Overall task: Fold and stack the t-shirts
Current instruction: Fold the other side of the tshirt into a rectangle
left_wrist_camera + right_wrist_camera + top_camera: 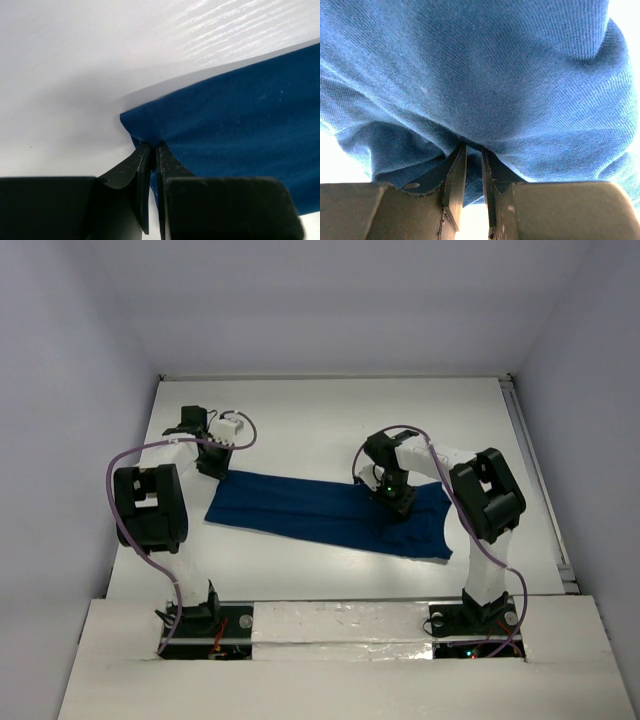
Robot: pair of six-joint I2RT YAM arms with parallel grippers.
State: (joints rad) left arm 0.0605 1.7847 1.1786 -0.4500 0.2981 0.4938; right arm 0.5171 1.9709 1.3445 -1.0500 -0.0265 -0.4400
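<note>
A dark navy blue t-shirt (320,512) lies as a long folded band across the middle of the white table, its print hidden. My left gripper (213,468) is at the band's far left corner and is shut on that corner (142,125), with cloth pinched between the tips. My right gripper (398,502) is over the band's right part and is partly open at a bunched fold of the blue cloth (485,90), which drapes over the fingers and fills the right wrist view.
The white table (320,420) is walled by pale panels at the back and sides. A metal rail (535,480) runs along the right edge. The arm bases (200,620) stand at the near edge.
</note>
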